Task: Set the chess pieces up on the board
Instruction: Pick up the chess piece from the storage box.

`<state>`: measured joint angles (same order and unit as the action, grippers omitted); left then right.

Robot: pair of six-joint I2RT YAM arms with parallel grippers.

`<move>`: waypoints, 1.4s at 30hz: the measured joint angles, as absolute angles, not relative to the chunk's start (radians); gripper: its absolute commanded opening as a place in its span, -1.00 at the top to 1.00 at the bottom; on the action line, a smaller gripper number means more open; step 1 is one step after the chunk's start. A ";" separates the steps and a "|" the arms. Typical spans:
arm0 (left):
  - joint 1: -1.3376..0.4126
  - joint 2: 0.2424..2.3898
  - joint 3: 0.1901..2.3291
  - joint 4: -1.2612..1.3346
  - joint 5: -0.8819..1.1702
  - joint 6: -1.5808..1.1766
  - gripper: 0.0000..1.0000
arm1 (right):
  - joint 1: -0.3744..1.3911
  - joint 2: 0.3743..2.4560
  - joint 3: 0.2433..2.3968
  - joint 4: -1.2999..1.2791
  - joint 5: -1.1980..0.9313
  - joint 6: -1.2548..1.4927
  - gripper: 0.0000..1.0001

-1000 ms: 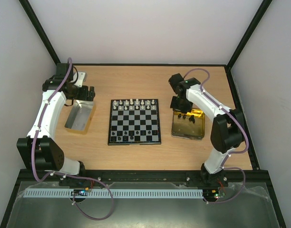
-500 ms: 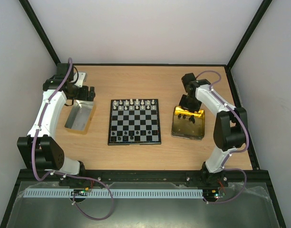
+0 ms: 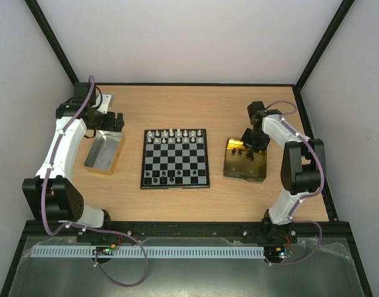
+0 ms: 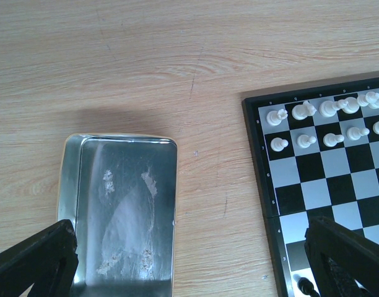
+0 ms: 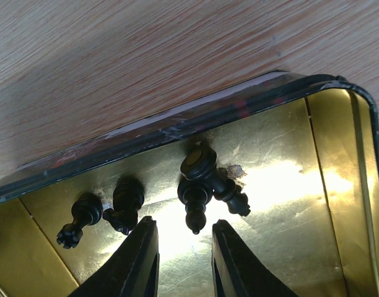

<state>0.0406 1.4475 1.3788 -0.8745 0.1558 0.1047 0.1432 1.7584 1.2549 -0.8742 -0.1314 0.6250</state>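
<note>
The board (image 3: 175, 158) lies mid-table with white pieces (image 3: 176, 136) in its two far rows and a few black pieces (image 3: 171, 179) at its near edge. It shows at the right of the left wrist view (image 4: 338, 185). My right gripper (image 5: 184, 232) is open, low inside the gold tray (image 5: 288, 204), its fingertips on either side of a lying black piece (image 5: 194, 201). Another black piece (image 5: 220, 179) lies against it and two more black pieces (image 5: 124, 204) lie to the left. My left gripper (image 3: 115, 121) is open and empty over the silver tray (image 4: 121, 210).
The gold tray (image 3: 245, 159) sits right of the board and the silver tray (image 3: 104, 150) left of it. The silver tray holds no pieces. Bare wooden table lies beyond the board and in front of it.
My right arm has swung right and back, moving its gripper from the gold tray's far left corner to its far right part. The left arm has not moved.
</note>
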 measured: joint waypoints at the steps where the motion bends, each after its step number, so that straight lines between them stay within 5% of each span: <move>1: 0.041 1.448 1.379 -0.875 0.156 0.105 -0.99 | 0.141 1.758 1.251 -0.871 -0.131 0.625 0.54; 42: 0.041 1.467 1.379 -0.881 0.152 0.106 -0.99 | 0.125 1.770 1.190 -0.811 -0.136 0.624 0.76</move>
